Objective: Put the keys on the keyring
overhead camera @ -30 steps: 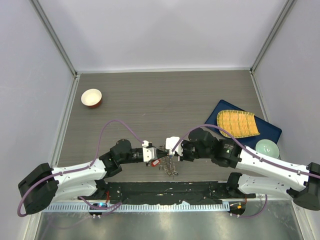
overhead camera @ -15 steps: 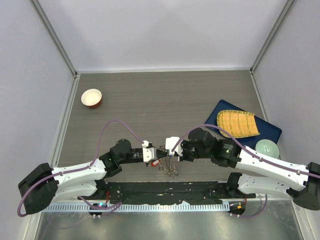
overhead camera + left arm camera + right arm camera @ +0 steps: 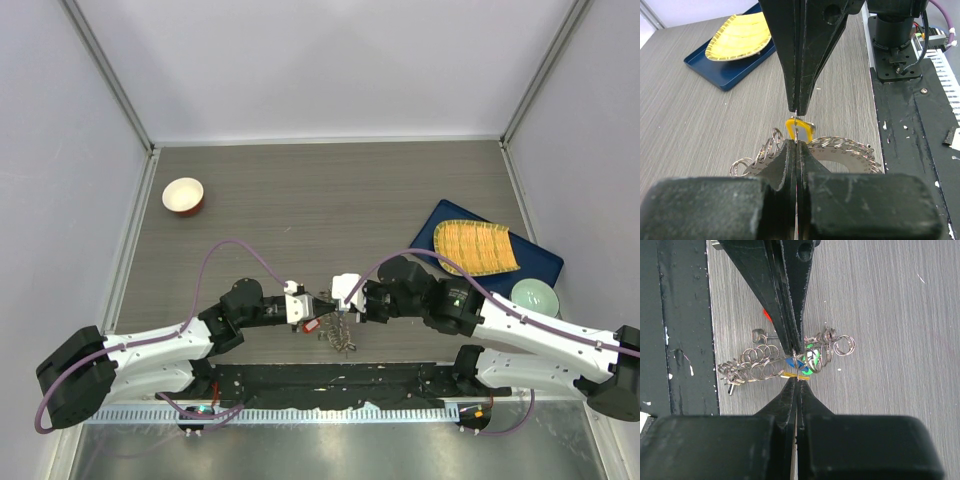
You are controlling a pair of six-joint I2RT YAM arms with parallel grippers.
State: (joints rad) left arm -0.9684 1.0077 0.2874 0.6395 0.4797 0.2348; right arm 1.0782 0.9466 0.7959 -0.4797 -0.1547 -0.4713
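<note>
The keyring [image 3: 341, 337], a curved bunch of coiled metal wire loops, lies near the table's front edge; it also shows in the left wrist view [image 3: 850, 157] and edge-on in the right wrist view [image 3: 757, 367]. My left gripper [image 3: 322, 306] and right gripper [image 3: 338, 308] meet tip to tip just above it. Both are shut on one thin wire loop carrying the yellow-tagged key [image 3: 800, 129]. Green [image 3: 813, 357] and blue [image 3: 794, 363] tags hang at the ring. A red-tagged key [image 3: 310, 325] lies by the left fingers.
A red-and-white bowl [image 3: 183, 195] stands at the far left. A blue tray [image 3: 545, 265] with a yellow woven plate [image 3: 475, 247] and a pale green bowl [image 3: 533, 296] sit on the right. The black base plate [image 3: 910, 125] borders the near edge.
</note>
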